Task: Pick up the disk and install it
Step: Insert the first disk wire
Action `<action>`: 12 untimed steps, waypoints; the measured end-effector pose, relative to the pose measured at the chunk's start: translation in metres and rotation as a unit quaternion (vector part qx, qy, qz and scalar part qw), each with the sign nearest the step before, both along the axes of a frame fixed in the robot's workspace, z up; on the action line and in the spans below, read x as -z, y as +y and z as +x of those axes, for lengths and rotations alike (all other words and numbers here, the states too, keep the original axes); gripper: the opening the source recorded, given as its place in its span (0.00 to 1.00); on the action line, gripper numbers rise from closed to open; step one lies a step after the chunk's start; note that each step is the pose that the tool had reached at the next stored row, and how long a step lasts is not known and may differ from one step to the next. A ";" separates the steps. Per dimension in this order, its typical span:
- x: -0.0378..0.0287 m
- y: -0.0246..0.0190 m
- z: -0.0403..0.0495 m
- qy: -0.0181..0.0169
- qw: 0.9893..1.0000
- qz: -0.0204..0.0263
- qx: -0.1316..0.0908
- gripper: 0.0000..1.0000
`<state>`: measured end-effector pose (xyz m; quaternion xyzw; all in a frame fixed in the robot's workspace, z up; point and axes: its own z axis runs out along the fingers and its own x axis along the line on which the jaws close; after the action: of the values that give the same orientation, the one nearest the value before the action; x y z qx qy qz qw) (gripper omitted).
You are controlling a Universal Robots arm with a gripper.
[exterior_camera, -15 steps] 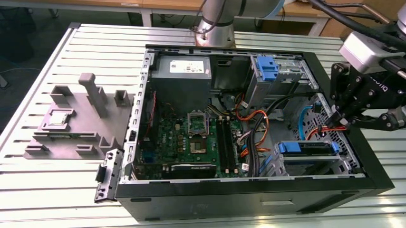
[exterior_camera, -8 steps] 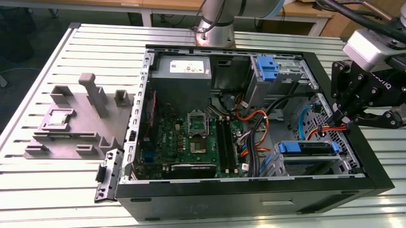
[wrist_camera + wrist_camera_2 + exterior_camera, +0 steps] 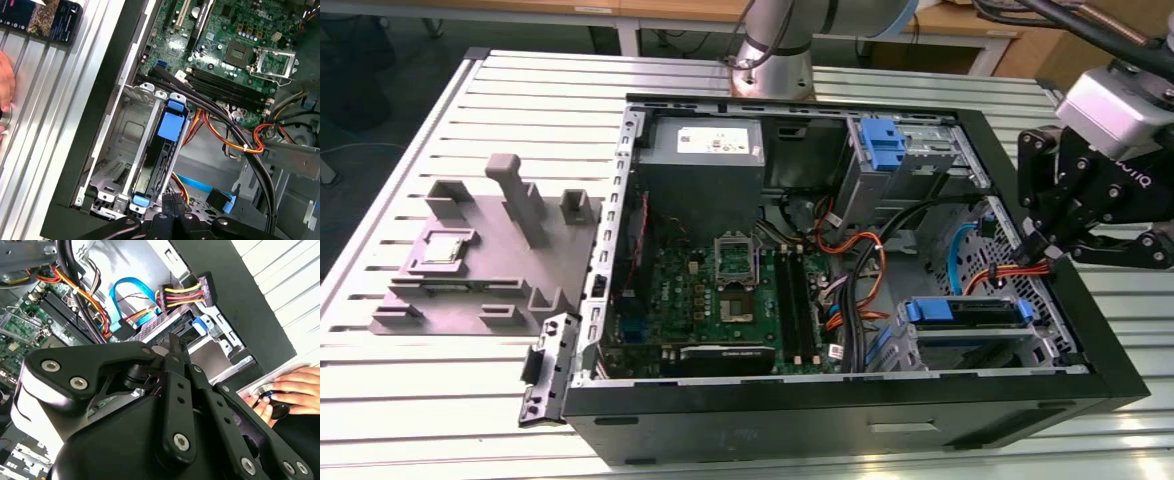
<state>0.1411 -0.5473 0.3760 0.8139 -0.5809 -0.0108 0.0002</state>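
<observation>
The disk [image 3: 965,312] sits in its blue carrier inside the drive cage, in the corner of the case nearest the front wall, on the exterior view's right. In the first wrist view the same disk [image 3: 169,127] stands on edge between the metal walls of the cage.

The slatted aluminium table [image 3: 427,380] carries the open computer case [image 3: 854,420] and, on the exterior view's left, a grey plastic fixture [image 3: 480,260]. Inside the case lie the green motherboard [image 3: 720,290] and the grey power supply [image 3: 707,150].

The gripper [image 3: 1051,240] hangs over the case's edge on the exterior view's right, above the disk and apart from it. In the second wrist view its fingers [image 3: 172,347] are pressed together with nothing between them.

A bundle of yellow, red and orange wires [image 3: 185,292] ends in a black connector near the cage. A person's hand [image 3: 295,390] rests on the table beside the case.
</observation>
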 end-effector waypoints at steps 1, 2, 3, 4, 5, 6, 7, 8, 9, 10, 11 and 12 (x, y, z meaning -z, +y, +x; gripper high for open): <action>0.0000 0.0008 0.0018 0.000 1.000 0.000 0.000 0.10; 0.0000 0.0018 0.0033 0.000 1.000 -0.001 0.000 0.10; 0.0001 0.0030 0.0047 0.000 1.000 -0.001 0.000 0.10; 0.0001 0.0044 0.0058 0.000 1.000 -0.001 0.000 0.10; 0.0001 0.0054 0.0062 0.000 1.000 -0.002 0.000 0.10; 0.0001 0.0061 0.0063 0.000 1.000 -0.002 0.000 0.10; 0.0001 0.0066 0.0063 0.000 1.000 -0.002 0.000 0.10; 0.0002 0.0066 0.0063 0.000 1.000 -0.002 0.000 0.10; 0.0001 0.0066 0.0064 0.000 1.000 -0.002 0.000 0.10; 0.0001 0.0066 0.0064 0.000 1.000 -0.002 0.000 0.10; 0.0001 0.0066 0.0064 0.000 1.000 -0.002 0.000 0.10; 0.0001 0.0067 0.0064 0.000 1.000 -0.002 0.000 0.10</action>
<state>0.1475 -0.5406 0.3760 0.8139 -0.5809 -0.0097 0.0017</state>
